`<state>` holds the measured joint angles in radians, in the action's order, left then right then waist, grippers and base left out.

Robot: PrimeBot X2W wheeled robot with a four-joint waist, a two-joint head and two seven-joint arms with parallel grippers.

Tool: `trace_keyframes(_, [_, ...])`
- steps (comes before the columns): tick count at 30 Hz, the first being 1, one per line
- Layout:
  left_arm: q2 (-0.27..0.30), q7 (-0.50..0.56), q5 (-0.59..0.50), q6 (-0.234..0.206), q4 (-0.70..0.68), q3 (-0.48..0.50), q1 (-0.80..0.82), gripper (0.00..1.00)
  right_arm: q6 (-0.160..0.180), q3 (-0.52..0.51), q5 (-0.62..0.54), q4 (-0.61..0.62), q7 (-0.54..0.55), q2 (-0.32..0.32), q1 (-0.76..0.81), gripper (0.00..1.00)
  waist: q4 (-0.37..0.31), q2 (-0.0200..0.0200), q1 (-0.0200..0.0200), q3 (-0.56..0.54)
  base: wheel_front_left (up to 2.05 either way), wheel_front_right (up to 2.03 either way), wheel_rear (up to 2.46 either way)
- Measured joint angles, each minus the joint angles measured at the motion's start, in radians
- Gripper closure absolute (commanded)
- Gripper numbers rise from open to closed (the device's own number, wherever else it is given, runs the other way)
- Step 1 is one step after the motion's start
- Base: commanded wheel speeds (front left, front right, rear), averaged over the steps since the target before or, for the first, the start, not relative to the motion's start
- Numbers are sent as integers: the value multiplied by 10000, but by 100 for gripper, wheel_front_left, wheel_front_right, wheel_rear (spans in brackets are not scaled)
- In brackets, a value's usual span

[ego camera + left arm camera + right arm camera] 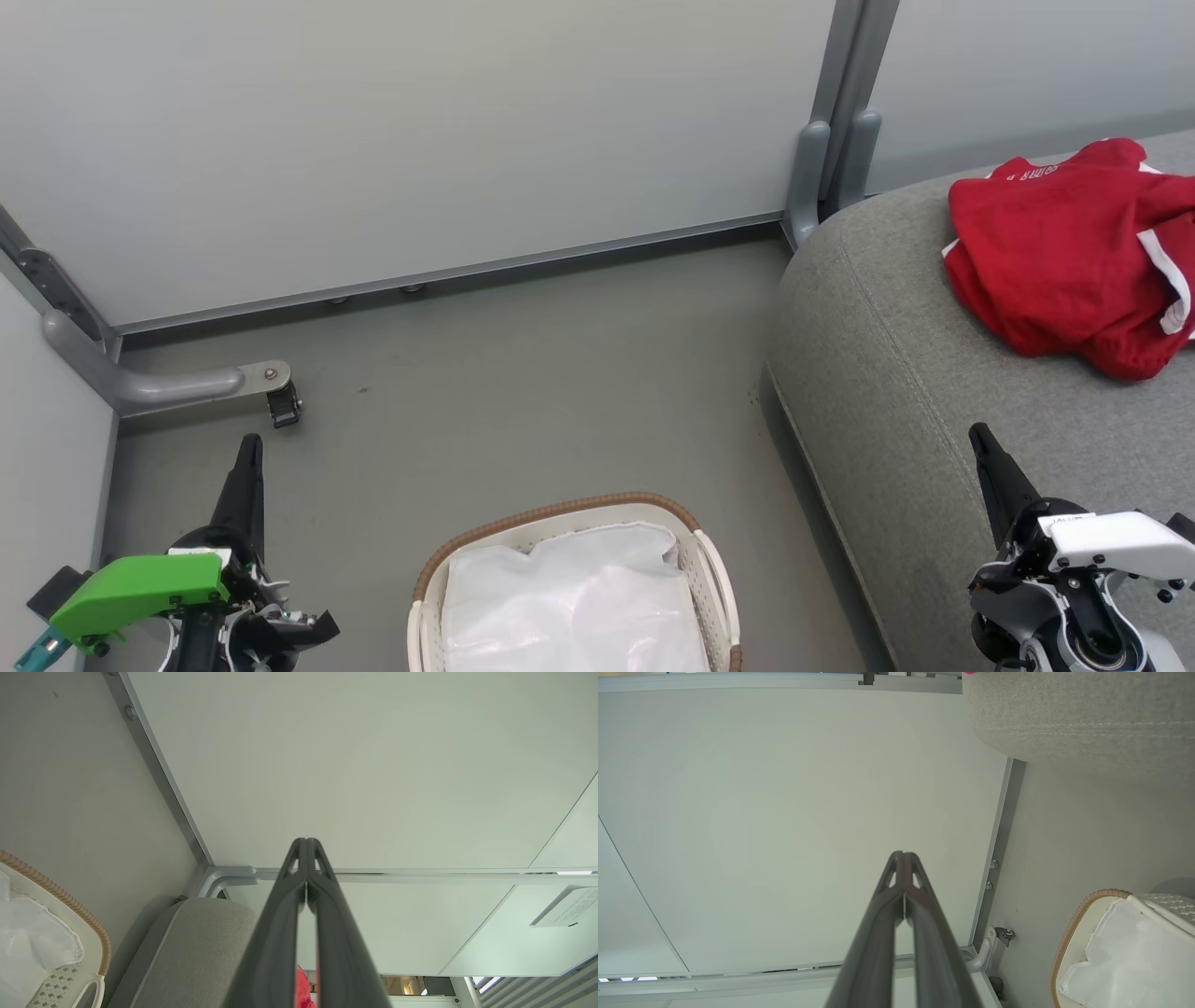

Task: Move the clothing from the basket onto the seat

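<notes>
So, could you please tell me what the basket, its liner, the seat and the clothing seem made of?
The basket looks like cream plastic, going by its punched holes, with a brown woven-looking rim. Its liner seems thin white cloth, crumpled. The seat appears upholstered in grey woven fabric with stitched seams. The clothing is soft red fabric, judging by its folds.

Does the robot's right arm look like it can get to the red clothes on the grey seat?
Probably yes. The right gripper is shut and close to the seat, and only bare cushion lies between it and the red clothing. It would have to open first.
</notes>
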<state>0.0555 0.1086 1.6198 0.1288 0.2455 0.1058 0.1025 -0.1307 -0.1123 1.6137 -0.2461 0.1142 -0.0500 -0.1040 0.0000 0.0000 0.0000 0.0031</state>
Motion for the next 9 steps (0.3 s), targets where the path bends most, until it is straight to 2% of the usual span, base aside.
trace_keyframes(9, [-6,4,-10,0,0,12,0,100,-2,-4,0,0,0,2,0,100,0,0,0,0,0,0,0])
